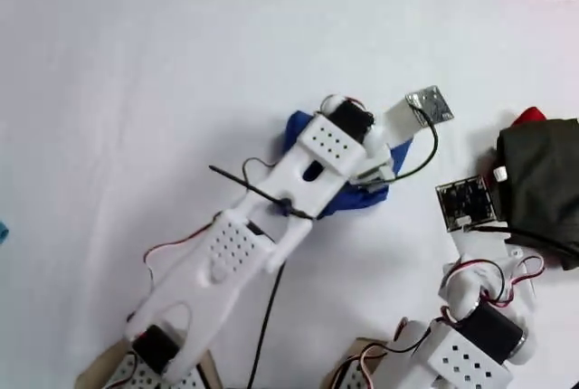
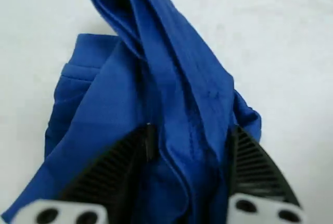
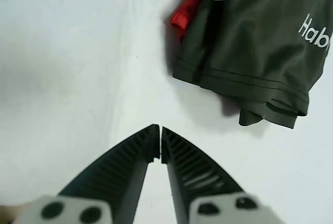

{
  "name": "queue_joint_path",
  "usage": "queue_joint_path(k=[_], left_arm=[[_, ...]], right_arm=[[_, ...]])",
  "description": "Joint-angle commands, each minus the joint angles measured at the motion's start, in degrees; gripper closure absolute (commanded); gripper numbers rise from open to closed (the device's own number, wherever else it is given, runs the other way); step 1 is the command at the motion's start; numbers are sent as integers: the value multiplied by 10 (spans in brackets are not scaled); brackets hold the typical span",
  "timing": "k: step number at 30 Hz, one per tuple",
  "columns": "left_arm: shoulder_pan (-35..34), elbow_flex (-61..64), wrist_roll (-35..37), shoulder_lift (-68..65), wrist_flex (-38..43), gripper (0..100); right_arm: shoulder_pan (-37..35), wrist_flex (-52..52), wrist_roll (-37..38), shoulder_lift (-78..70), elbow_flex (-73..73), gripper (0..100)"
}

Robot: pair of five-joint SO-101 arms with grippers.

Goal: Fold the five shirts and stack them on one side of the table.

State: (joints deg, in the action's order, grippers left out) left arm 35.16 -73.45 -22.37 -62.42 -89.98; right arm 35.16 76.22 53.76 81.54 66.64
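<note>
The blue shirt (image 2: 156, 94) lay crumpled near the middle of the white table (image 1: 136, 90). The left gripper (image 2: 191, 135) was clamped on a thick ridge of its cloth, several layers at once by the look of it, with the fold standing up between the jaws. Over beside the right arm a dark olive shirt (image 3: 260, 36) sat on top of a red shirt (image 3: 184, 15), only a corner of the red poking out from under it. The right gripper (image 3: 159, 130) hung just short of that pile, its jaws pressed together on nothing. I'd have judged the blue shirt light and thoroughly limp, the sort of fabric that sags, slides over itself and loses any crease once lifted by a bunch like that. A single edge seemed the better hold, a hem corner or a shoulder, so the cloth could be drawn out flat across the table. A firm pinch wouldn't harm it, though one thin layer might slip from the ribbed pads (image 2: 250, 156).
</note>
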Motion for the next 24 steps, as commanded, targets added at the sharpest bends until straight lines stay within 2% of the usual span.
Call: queue_joint_path(k=[1, 5, 10, 13, 16, 19, 24], left_arm=[[0, -89, 0, 67, -25, 748], [-28, -167, 0, 84, -56, 748], [-116, -168, 0, 47, -91, 748], [-145, -172, 0, 10, -92, 748], [-142, -172, 5, -24, -96, 748], [-118, -173, 33, -38, -98, 748], [-67, -173, 38, -38, -100, 748]], right_arm=[[2, 2, 2, 2, -3, 977], [2, 2, 2, 2, -3, 977], [1, 1, 3, 2, -3, 977], [-13, -3, 3, 2, -3, 977], [-32, -3, 2, 2, -4, 977], [-41, -3, 0, 2, -4, 977], [-38, -3, 2, 2, -4, 977]])
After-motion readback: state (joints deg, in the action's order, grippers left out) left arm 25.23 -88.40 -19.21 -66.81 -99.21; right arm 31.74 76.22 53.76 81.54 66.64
